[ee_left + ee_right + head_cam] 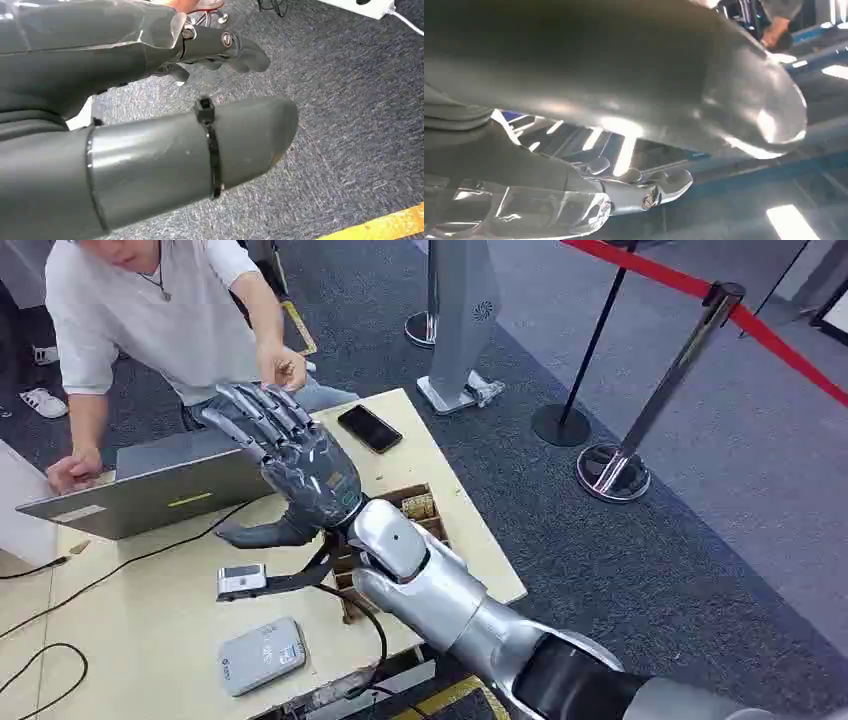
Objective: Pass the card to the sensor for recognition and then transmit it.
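Nearest on the table (160, 640) lies a grey sensor pad (262, 654). Above it the right hand (290, 465) is raised, fingers spread and straight, holding nothing; no card can be made out. Farther back sit a laptop (150, 490) and a black phone (369, 428), where a person's hand (280, 368) reaches down. The left hand (150, 150) hangs over grey carpet, fingers loosely extended, empty.

Head view: even, bright indoor light, soft shadows. Right wrist view: dim and blurred, with glare on the thumb (744, 100). Left wrist view: sharp.
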You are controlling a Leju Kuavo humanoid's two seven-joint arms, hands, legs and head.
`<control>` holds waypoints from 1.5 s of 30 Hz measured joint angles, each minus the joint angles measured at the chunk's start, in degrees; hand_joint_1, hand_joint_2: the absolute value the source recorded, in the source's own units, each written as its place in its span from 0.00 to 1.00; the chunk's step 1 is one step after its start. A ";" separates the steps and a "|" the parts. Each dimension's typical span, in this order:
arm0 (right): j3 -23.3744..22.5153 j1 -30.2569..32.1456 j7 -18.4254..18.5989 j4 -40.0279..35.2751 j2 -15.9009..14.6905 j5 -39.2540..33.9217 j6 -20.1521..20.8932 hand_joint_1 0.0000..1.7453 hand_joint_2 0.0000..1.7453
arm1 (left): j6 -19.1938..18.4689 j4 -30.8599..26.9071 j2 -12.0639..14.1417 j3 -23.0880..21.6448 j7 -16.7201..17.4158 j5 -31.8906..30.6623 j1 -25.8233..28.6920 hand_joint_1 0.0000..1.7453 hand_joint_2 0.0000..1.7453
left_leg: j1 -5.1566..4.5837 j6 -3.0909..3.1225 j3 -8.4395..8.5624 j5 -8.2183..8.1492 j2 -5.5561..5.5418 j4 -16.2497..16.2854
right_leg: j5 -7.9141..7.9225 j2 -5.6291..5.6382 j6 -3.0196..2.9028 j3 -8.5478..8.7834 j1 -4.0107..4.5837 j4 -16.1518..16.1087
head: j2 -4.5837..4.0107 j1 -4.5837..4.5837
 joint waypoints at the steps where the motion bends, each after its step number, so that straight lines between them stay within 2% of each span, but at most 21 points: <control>1: 0.04 -0.60 0.28 1.08 0.24 0.37 0.02 0.00 0.00 | 0.00 0.00 0.00 0.00 0.02 0.00 0.01 0.00 0.00 | 0.00 0.00 -0.01 0.00 -0.01 0.00 | 0.00 -0.01 0.00 0.00 0.00 0.00 | 0.00 0.00; 3: 0.11 -1.63 0.94 3.08 0.79 1.20 0.11 0.00 0.00 | -0.02 0.00 0.02 0.02 0.09 0.00 0.02 0.00 0.00 | 0.00 0.00 -0.01 0.00 -0.01 0.00 | 0.00 0.00 0.00 0.00 0.00 0.00 | 0.00 0.00; 4: 0.13 -2.20 1.22 4.25 1.05 1.55 0.18 0.00 1.00 | -0.02 0.00 0.00 0.02 0.09 -0.02 0.00 0.00 0.00 | 0.00 0.00 -0.01 0.00 0.00 0.00 | 0.00 0.00 0.00 0.00 0.00 0.00 | 0.00 0.00; 12: 0.26 -5.09 3.80 11.53 2.53 3.69 0.20 0.00 1.00 | -0.15 0.00 0.02 0.07 0.07 -0.20 0.01 0.00 0.00 | 0.00 0.00 -0.01 0.00 -0.01 0.00 | 0.00 0.00 0.00 0.00 0.00 0.00 | 0.00 0.00; 18: 0.28 -6.12 4.41 15.10 3.04 4.26 0.09 0.00 1.00 | -0.11 0.00 0.00 0.13 0.07 -0.37 0.01 0.00 0.00 | 0.00 0.00 -0.01 0.00 -0.01 0.00 | 0.00 0.00 0.00 0.00 0.00 0.00 | 0.00 0.00; 39: 0.33 -7.52 4.90 19.89 4.90 4.98 0.11 0.00 1.00 | -0.02 0.00 0.00 0.98 0.00 -0.20 0.03 0.00 0.00 | 0.00 0.00 -0.01 0.00 -0.01 0.00 | 0.00 0.00 0.00 -0.01 0.00 -0.01 | 0.00 0.00; 40: 0.33 -7.53 4.90 19.95 4.92 4.98 0.11 1.00 1.00 | -0.02 0.00 0.00 1.03 0.00 -0.20 0.03 0.00 0.00 | 0.00 0.00 -0.01 0.00 -0.01 0.00 | 0.00 0.00 0.00 -0.01 0.00 -0.01 | 0.00 0.00; 45: 0.33 -7.73 4.79 20.30 5.11 4.94 0.48 1.00 1.00 | -0.18 0.00 0.00 1.05 -0.09 -0.20 0.03 0.00 0.00 | 0.00 0.00 -0.01 0.00 -0.01 0.00 | 0.00 0.00 0.00 -0.01 0.00 0.00 | 0.00 0.00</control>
